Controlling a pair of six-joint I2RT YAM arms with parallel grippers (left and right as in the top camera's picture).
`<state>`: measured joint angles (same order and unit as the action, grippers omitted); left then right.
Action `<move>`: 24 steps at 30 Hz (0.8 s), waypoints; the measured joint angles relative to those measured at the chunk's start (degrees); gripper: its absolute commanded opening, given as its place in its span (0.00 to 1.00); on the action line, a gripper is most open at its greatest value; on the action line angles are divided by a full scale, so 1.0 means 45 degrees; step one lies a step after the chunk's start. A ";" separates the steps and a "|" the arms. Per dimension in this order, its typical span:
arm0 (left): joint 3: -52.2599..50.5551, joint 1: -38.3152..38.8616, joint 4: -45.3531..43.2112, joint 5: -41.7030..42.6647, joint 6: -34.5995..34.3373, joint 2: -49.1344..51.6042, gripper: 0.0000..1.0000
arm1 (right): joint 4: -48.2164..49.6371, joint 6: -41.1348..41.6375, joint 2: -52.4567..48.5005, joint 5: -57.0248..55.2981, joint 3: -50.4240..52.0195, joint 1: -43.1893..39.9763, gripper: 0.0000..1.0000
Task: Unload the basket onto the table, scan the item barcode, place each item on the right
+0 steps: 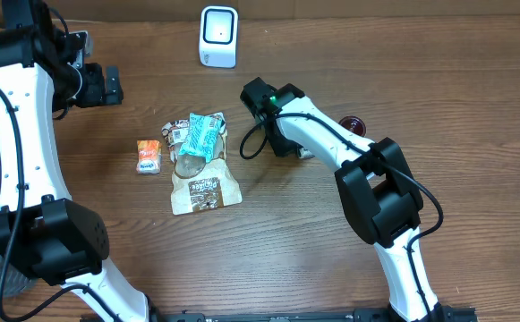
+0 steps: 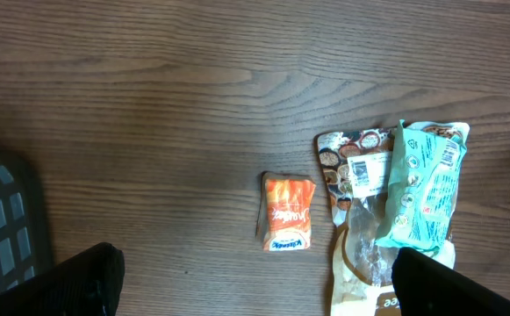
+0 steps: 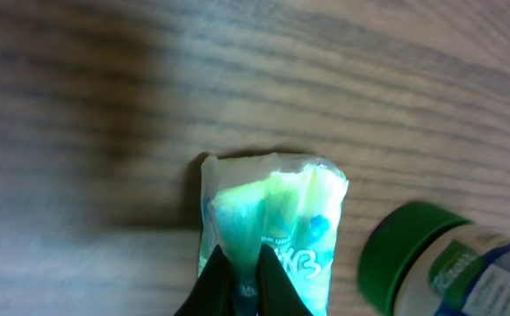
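Note:
In the right wrist view my right gripper point(image 3: 243, 256) is shut on the near edge of a small green and clear packet point(image 3: 276, 206) that lies on the wooden table. From overhead the right gripper point(image 1: 288, 141) sits right of the middle and hides this packet. The white barcode scanner point(image 1: 218, 36) stands at the back centre. My left gripper point(image 1: 107, 85) hovers at the back left, open and empty; its dark fingertips point(image 2: 79, 283) frame an orange packet point(image 2: 288, 213).
A teal packet point(image 1: 201, 136) lies on a brown pouch point(image 1: 204, 190) with a white barcode label point(image 2: 370, 171), left of centre beside the orange packet point(image 1: 149, 156). A green-capped bottle point(image 3: 413, 254) lies right beside the held packet. A dark red object point(image 1: 353, 124) sits further right.

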<state>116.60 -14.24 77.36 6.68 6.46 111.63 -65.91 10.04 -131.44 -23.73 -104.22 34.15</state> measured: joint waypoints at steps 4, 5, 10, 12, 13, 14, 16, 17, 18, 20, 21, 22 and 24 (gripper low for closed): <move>0.0000 0.0000 0.0000 0.0000 0.0000 0.0000 1.00 | -0.0165 0.0039 0.0044 0.1797 -0.0486 -0.0029 0.04; 0.0000 0.0000 -0.0005 0.0000 0.0000 0.0000 1.00 | -0.0121 0.0005 0.0146 0.2652 -0.0602 -0.0073 0.04; 0.0000 0.0000 -0.0005 0.0000 0.0000 0.0000 1.00 | 0.0223 -0.0257 0.1146 0.6445 -0.0695 -0.0413 0.04; 0.0000 0.0000 0.0000 0.0000 0.0000 0.0000 1.00 | 0.0384 -0.0379 0.1588 0.8029 -0.0777 -0.0685 0.04; 0.0000 0.0000 -0.0005 0.0000 0.0000 0.0000 1.00 | 0.0476 -0.0423 0.1768 0.8757 -0.0831 -0.0831 0.04; 0.0000 0.0000 0.0000 0.0000 0.0000 0.0000 1.00 | 0.0627 -0.0505 0.1948 0.9602 -0.0845 -0.1005 0.04; 0.0000 0.0000 0.0000 0.0000 0.0000 0.0000 1.00 | 0.1005 -0.0631 0.2132 1.1011 -0.0840 -0.1307 0.04; 0.0000 0.0000 -0.0005 0.0000 0.0000 0.0000 1.00 | 0.1185 -0.0675 0.2152 1.1608 -0.0835 -0.1423 0.04; 0.0000 0.0000 -0.0005 0.0000 0.0000 0.0000 1.00 | 0.1472 -0.0724 0.2147 1.2318 -0.0733 -0.1564 0.04; 0.0000 0.0000 -0.0005 0.0000 0.0000 0.0000 1.00 | 0.1899 -0.0753 0.2152 1.3357 -0.0398 -0.1739 0.04; 0.0000 0.0000 0.0000 0.0000 0.0000 0.0000 1.00 | 0.2166 -0.0782 0.2147 1.3945 -0.0131 -0.1807 0.04; 0.0000 0.0000 -0.0005 0.0000 0.0000 0.0000 1.00 | 0.2433 -0.0782 0.2147 1.4401 0.0102 -0.1836 0.04; 0.0000 0.0000 -0.0005 0.0000 0.0000 0.0000 1.00 | 0.2909 -0.0811 0.2147 1.5256 0.0612 -0.1889 0.04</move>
<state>116.60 -14.24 77.34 6.68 6.46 111.63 -52.82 6.39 -121.78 44.93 -101.47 25.65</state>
